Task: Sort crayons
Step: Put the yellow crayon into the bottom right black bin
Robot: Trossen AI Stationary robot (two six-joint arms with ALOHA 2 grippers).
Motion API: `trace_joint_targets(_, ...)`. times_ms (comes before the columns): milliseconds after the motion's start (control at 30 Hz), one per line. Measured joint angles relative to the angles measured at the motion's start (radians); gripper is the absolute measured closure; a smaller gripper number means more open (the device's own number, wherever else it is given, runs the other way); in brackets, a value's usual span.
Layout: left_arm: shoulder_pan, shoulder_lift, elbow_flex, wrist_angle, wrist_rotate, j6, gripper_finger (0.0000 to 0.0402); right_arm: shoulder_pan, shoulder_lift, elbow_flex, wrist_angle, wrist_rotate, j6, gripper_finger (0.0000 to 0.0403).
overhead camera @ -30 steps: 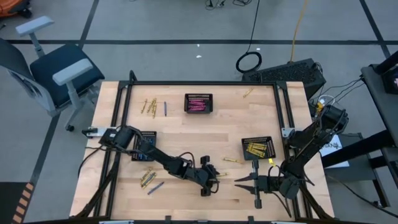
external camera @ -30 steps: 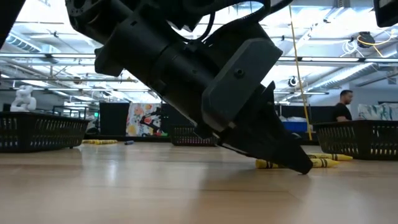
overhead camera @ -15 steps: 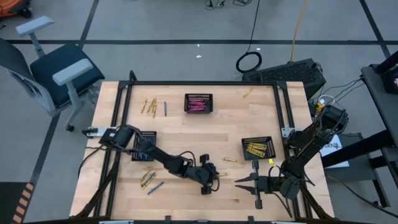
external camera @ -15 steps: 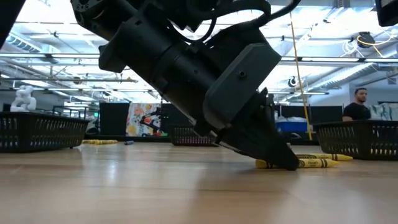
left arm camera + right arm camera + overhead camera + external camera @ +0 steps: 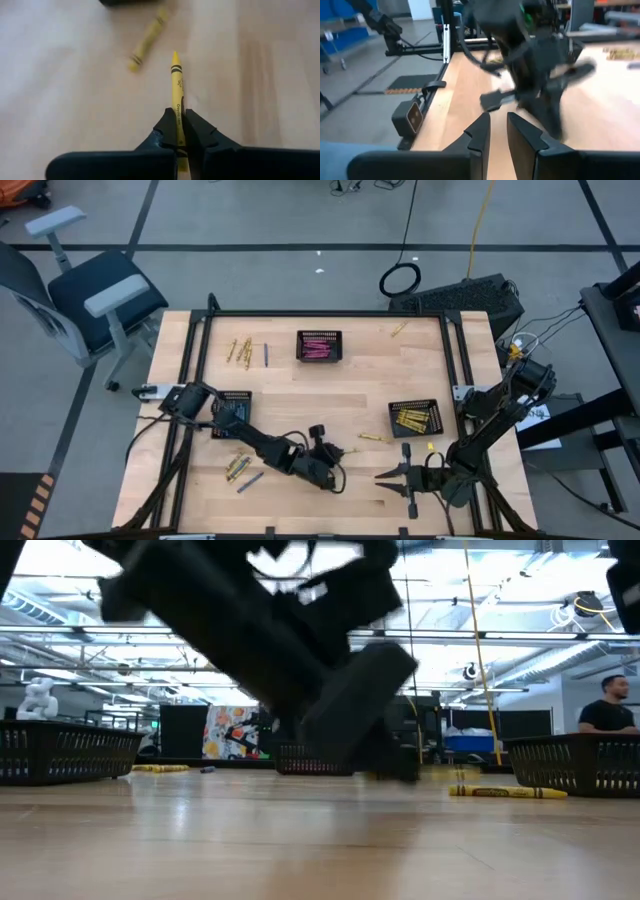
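Observation:
A yellow crayon (image 5: 176, 80) sticks out forward from my left gripper (image 5: 179, 117), which is shut on it near the table's near middle (image 5: 335, 455). Another yellow crayon (image 5: 147, 40) lies flat on the wood just beyond, also visible in the low view (image 5: 508, 792). My right gripper (image 5: 383, 476) hovers to the right of it, pointing toward the left gripper. In its wrist view (image 5: 497, 127) its fingers stand a little apart with nothing between them. My left gripper pinches the crayon's rear part (image 5: 177, 107) between its two fingertips. The fingers slant down from the table's left side and lie along the crayon. The crayon's pointed tip (image 5: 175, 54) juts out ahead of the fingers, and the crayon looks lifted off the wood.
Three black baskets stand on the table: one with pink crayons (image 5: 319, 346) at the far middle, one with yellow crayons (image 5: 415, 417) at the right, one (image 5: 232, 405) under the left arm. Loose crayons lie far left (image 5: 242, 352), near left (image 5: 240, 470) and far right (image 5: 399, 329).
My left gripper has shut on the yellow crayon while rising and drawing back a little toward the table's left. That crayon has left the wood, while the other yellow crayon stays where it lay. My right gripper has sunk a little.

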Motion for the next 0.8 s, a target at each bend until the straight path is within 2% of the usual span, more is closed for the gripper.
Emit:
trace_joint_targets(167, -0.058, -0.062, 0.002, 0.076, -0.223, 0.069, 0.0397, -0.004, 0.072, 0.0, 0.009, 0.001, 0.127, 0.0353)
trace_joint_targets(300, -0.101, -0.062, 0.0, 0.248, -0.32, 0.209, 0.0397, -0.023, 0.137, 0.0, 0.033, 0.006, 0.17, 0.0351)
trace_joint_targets(367, -0.116, -0.063, 0.0, 0.371, -0.327, 0.294, 0.0398, -0.037, 0.163, 0.0, 0.083, 0.007, 0.152, 0.0343)
trace_joint_targets(467, -0.133, -0.061, 0.001, 0.49, -0.329, 0.392, 0.0398, -0.05, 0.157, -0.001, 0.164, 0.005, 0.04, 0.0322)
trace_joint_targets(600, -0.153, -0.06, 0.001, 0.674, -0.334, 0.55, 0.0398, -0.032, 0.016, 0.0, 0.126, 0.016, -0.126, 0.029)
trace_joint_targets(700, -0.169, -0.06, 0.001, 0.801, -0.318, 0.666, 0.0399, -0.003, -0.113, 0.0, 0.018, 0.068, -0.162, 0.027)
trace_joint_targets(800, -0.176, -0.06, 0.002, 0.895, -0.246, 0.745, 0.0399, 0.008, -0.203, 0.0, -0.059, 0.081, -0.167, 0.0258)
